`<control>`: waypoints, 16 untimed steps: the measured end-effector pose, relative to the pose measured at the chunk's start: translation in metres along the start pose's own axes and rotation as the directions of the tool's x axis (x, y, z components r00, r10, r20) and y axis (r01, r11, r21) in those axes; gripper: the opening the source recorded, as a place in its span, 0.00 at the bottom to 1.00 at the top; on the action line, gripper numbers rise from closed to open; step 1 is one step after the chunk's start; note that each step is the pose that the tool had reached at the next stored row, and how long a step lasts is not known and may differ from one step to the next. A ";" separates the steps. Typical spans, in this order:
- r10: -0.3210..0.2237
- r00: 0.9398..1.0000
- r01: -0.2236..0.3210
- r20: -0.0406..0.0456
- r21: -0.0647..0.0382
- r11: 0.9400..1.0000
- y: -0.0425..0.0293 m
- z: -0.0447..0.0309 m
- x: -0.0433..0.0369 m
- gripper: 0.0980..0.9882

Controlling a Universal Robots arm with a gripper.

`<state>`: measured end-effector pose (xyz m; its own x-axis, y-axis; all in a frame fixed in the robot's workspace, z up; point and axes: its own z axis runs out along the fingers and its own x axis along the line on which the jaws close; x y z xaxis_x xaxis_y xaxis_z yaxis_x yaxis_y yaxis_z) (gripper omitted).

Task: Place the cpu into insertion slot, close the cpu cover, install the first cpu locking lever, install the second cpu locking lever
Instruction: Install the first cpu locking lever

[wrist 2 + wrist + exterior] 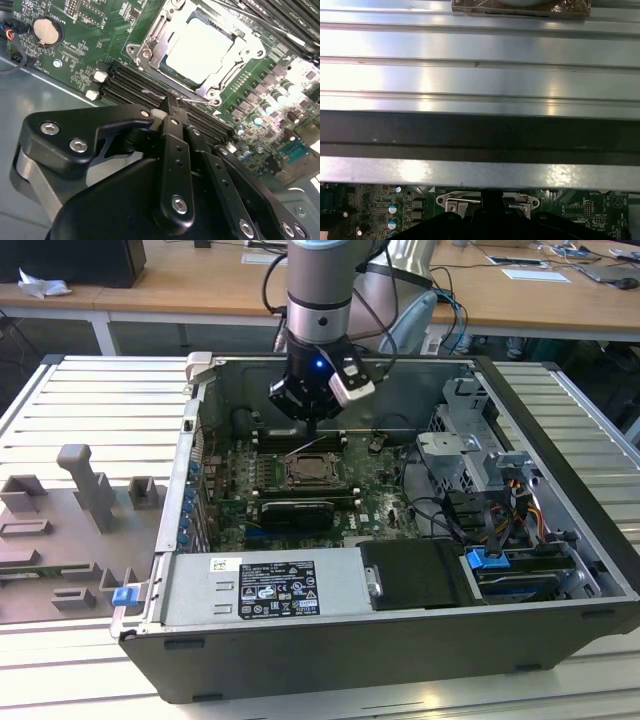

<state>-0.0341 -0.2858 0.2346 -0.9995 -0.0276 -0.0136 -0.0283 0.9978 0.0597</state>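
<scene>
Gripper (176, 104) hovers at edge of cpu cover (150, 36) (cpu (200, 45) seated).

Exterior view: bright, even room light from overhead; the inside of the computer case (330, 650) lies dimmer than the bench (90, 410).
Second wrist view: glare bleaches the cpu (200, 47) top nearly white, and the motherboard (305, 70) burns out at one edge; the black gripper (172, 102) reads dark.
First wrist view: broad glare patches streak the bench slats; the case wall (480, 132) forms a shadowed dark band.
</scene>
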 end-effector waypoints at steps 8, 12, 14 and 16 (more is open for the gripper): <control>0.000 1.000 0.000 0.000 0.000 1.000 0.0011 0.0072 -0.0041 0.01; 0.000 1.000 0.000 0.000 0.000 1.000 0.0029 0.0098 -0.0064 0.01; 0.000 1.000 0.000 0.000 0.000 1.000 0.0043 0.0117 -0.0075 0.01; 0.000 1.000 0.000 0.000 0.000 1.000 0.0049 0.0141 -0.0092 0.01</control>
<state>-0.0248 -0.2798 0.2209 -0.9995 -0.0275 -0.0136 -0.0283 0.9978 0.0597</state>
